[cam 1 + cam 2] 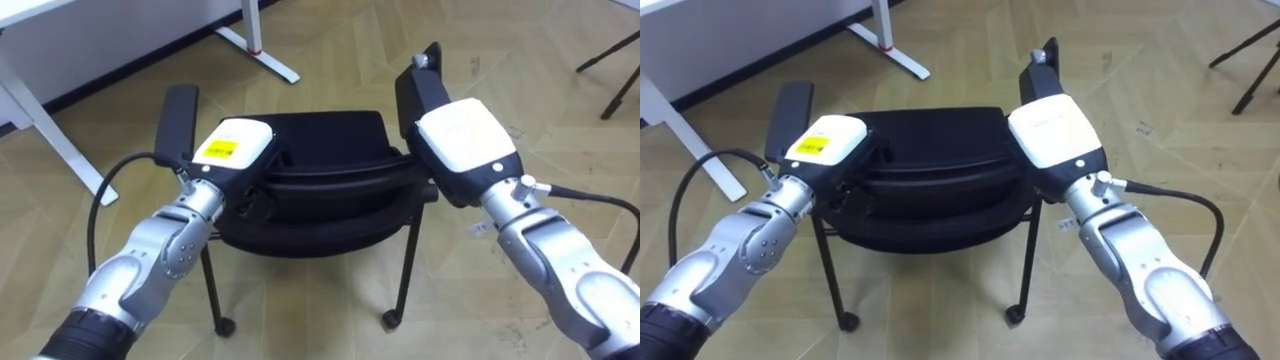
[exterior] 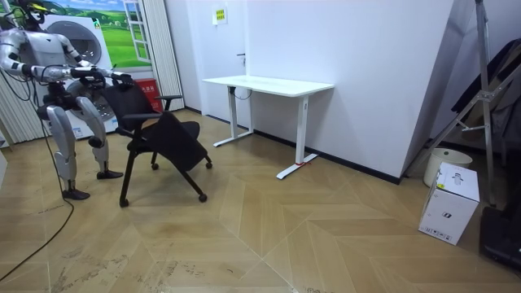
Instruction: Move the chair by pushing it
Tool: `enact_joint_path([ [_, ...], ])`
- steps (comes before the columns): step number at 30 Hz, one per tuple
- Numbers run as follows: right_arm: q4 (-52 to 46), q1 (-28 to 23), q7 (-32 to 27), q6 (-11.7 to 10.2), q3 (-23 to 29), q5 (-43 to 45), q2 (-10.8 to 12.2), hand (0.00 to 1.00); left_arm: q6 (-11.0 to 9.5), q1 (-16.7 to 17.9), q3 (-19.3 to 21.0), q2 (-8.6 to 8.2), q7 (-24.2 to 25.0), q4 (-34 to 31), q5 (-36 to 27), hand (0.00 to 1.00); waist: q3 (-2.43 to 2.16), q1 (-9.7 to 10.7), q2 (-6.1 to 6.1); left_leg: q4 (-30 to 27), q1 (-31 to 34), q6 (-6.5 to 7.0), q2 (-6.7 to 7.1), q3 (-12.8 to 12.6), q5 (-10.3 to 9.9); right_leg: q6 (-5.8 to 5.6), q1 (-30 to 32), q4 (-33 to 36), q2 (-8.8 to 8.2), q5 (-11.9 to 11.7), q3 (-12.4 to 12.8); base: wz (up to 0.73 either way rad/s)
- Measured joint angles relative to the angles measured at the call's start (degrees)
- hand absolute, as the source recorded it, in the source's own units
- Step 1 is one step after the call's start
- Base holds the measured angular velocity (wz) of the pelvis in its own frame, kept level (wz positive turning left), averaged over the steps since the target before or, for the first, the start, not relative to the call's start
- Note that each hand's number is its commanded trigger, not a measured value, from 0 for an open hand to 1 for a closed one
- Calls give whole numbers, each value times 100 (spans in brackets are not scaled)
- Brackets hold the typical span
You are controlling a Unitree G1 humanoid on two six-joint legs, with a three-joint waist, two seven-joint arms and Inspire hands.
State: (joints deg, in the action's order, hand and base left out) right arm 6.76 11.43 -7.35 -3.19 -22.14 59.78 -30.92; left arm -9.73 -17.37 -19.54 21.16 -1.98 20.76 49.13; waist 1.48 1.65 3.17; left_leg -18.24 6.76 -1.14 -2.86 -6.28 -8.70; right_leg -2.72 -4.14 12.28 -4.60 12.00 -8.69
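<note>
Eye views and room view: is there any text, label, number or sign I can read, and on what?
Label on the left hand: yellow, print too small to read.
Sign on the wall: yellow, too small to read.
Box: dark mark, blurred.
No text can be quoted.

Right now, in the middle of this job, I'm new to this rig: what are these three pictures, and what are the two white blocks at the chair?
The two similar pictures come from cameras in the humanoid robot's head, looking down; the third comes from a camera standing in the room. The white blocks are the backs of its left hand and right hand, both at the backrest of the black chair. Whether they grip it, I cannot tell. In the room view the robot stands behind the chair, with a white desk beyond.
</note>
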Motion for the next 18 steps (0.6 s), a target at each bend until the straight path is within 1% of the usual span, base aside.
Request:
enact_joint_path([
  [1,17,32,35,3,1,-10,6,100,1,0,6,1,-2,12,1,100,10,-4,-6,-67,32,-17,-37,30,-29,18,10,49,34,14,-28,8],
  [2,31,51,67,0,-4,-18,12,100,0,-2,8,7,-7,20,0,100,11,-3,-5,-130,64,-32,-59,60,-45,35,7,57,58,24,-43,17],
  [3,100,83,90,-51,-10,-71,11,100,0,-3,7,9,-28,48,4,100,20,8,-8,-279,128,-62,-103,147,-103,86,-23,84,108,57,-110,26],
  [4,143,90,95,-96,-2,-126,15,100,-2,-5,5,16,-17,55,17,100,40,33,-37,-483,207,-104,-173,252,-186,128,-53,147,180,101,-209,32],
  [5,148,77,100,-109,1,-143,18,100,-13,-5,5,23,-5,62,16,100,42,44,-41,-558,242,-123,-191,302,-215,154,-66,173,202,137,-264,32],
  [6,194,74,100,-123,-8,-148,33,100,-34,-4,2,24,-4,96,16,100,47,25,-35,-631,260,-154,-237,350,-241,194,-66,289,237,207,-319,24],
  [7,249,86,96,-184,-9,-149,40,100,-76,-5,2,21,-14,170,10,100,45,-4,-27,-674,262,-190,-264,399,-263,238,-70,399,258,301,-366,22],
  [8,276,88,89,-215,-9,-149,40,100,-91,-5,1,17,-18,199,6,100,48,-6,-32,-731,264,-203,-273,421,-270,253,-71,466,259,351,-411,22],
  [10,384,67,45,-313,27,-148,56,100,-118,-4,-11,2,-2,270,5,100,52,-14,-20,-877,269,-254,-302,507,-297,314,-53,667,264,556,-548,30],
  [13,375,11,53,-318,52,-143,43,100,-112,-4,-73,-2,-11,289,0,100,46,8,-6,-988,335,-308,-343,508,-273,374,-61,841,279,698,-729,34],
  [14,376,0,55,-322,65,-143,35,100,-112,-4,-76,-9,-16,288,-1,100,45,10,-4,-1034,364,-312,-349,505,-270,381,-49,878,281,723,-748,31],
  [15,362,-28,52,-327,96,-150,35,100,-113,-5,-86,-12,-24,282,-20,100,43,14,-19,-1142,451,-315,-374,463,-267,407,-5,973,282,782,-804,24],
  [17,365,-58,30,-353,143,-149,35,100,-125,-3,-92,-20,-87,284,-9,100,42,4,-33,-1254,545,-307,-436,375,-257,436,42,1032,305,815,-864,16],
  [18,368,-88,-10,-367,142,-144,43,100,-145,-3,-95,-24,-116,297,-1,100,55,-27,-51,-1256,555,-302,-460,309,-232,453,59,1057,312,821,-857,5],
])
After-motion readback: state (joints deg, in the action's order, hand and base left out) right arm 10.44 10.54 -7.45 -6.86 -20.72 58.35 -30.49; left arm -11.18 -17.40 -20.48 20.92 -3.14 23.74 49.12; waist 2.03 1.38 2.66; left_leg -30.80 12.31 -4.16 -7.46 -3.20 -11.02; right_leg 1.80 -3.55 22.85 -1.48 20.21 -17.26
